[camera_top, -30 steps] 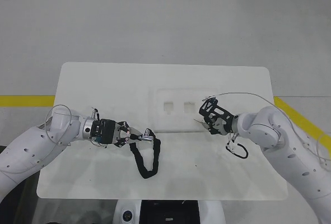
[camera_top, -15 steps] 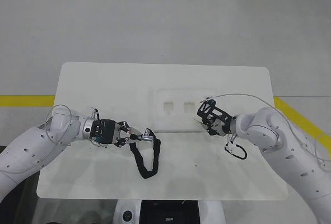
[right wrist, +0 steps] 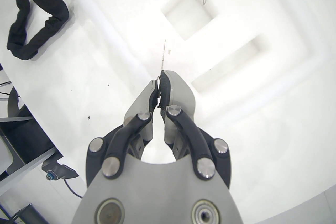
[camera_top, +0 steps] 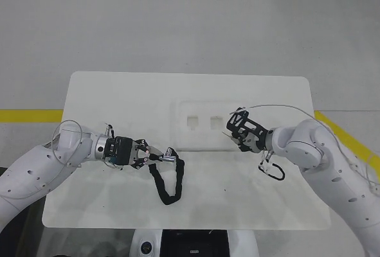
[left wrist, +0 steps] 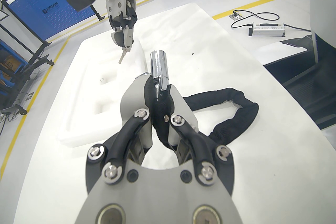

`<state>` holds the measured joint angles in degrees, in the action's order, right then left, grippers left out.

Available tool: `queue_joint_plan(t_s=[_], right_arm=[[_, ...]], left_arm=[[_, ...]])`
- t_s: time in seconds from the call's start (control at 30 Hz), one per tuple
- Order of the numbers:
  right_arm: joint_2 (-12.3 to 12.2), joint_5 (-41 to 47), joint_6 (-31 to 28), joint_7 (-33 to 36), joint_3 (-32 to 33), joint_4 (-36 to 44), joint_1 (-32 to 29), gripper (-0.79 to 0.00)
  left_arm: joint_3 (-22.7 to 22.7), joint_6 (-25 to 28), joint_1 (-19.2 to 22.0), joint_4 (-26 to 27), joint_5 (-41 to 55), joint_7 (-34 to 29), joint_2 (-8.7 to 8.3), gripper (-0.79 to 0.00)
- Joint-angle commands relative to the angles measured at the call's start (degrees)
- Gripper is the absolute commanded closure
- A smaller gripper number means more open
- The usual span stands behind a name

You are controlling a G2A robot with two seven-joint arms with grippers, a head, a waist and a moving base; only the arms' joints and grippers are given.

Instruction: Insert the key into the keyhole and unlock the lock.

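Observation:
My left gripper (left wrist: 157, 89) (camera_top: 156, 155) is shut on the lock, holding it where the black fabric-covered chain (left wrist: 231, 114) (camera_top: 167, 186) meets the chrome lock cylinder (left wrist: 158, 64) (camera_top: 169, 153). The cylinder sticks out past the fingertips, its open end facing the other arm. The chain droops in a loop onto the table. My right gripper (right wrist: 159, 78) (camera_top: 231, 137) is shut on the key (right wrist: 163, 54) (left wrist: 122, 55), whose thin blade juts out ahead of the fingertips. It hovers over the white foam tray (camera_top: 206, 125), well apart from the cylinder.
The foam tray (right wrist: 236, 25) has several square recesses and lies at the table's middle back. The white table (camera_top: 112, 96) ends close to the arms in front. A looped black cable hangs from the right arm.
The right gripper with the key has shifted slightly over the tray, its wrist turning a little. The left gripper and the lock have kept still.

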<state>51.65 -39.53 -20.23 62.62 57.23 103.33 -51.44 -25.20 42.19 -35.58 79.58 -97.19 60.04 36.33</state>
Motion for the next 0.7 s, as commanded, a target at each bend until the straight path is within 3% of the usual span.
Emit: queue_joint_plan(t_s=[0.0,0.3,0.67], right_arm=[[-0.3,0.9,0.1,2.6,1.1,2.9,-0.2,0.000],[-0.8,3.8,-0.9,13.1,0.7,14.8,0.4,0.000],[1.4,4.9,-3.2,12.5,-8.0,15.5,7.3,0.000]], left_arm=[[0.0,0.0,0.0,0.0,0.0,0.0,0.00,0.000],[-1.1,-4.4,-1.0,0.7,-0.6,-1.6,0.82,0.000],[1.0,-7.4,0.9,-8.2,-3.6,7.4,5.61,0.000]])
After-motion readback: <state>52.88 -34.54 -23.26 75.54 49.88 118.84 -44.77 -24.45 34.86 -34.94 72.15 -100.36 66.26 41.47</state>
